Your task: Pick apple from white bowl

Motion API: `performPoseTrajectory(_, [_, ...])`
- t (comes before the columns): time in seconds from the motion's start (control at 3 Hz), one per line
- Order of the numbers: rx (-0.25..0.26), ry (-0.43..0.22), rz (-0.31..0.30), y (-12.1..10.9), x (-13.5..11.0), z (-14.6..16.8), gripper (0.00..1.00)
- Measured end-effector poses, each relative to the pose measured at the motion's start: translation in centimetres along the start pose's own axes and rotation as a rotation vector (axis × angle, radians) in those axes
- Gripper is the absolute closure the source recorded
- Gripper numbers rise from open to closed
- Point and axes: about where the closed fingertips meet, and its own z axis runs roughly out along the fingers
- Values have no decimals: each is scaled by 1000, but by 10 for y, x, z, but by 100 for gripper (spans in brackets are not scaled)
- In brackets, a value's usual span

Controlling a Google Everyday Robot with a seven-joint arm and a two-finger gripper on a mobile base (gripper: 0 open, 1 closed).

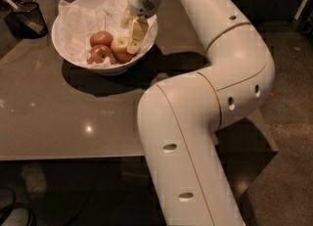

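The round red-orange apple with a pale yellow-green patch [120,49] is lying just beneath the gripper [129,36], touching its nearer finger [138,32], inside the wide glossy white paper-lined bowl [62,49]. The gripper's fingers are standing apart. Two darker red apples [100,38] are sitting beyond the apple, away from the gripper.

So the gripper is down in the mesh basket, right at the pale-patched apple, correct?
Not the mesh basket, which stands apart. The camera view shows the gripper down in the white bowl, right at the pale-patched apple.
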Motion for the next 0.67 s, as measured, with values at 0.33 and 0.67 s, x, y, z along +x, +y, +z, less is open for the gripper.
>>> performPoseTrajectory(0.33, [-10,-5,3,0,-4,3,28])
performPoseTrajectory(0.67, [-20,-5,12,1,-6,7,28])
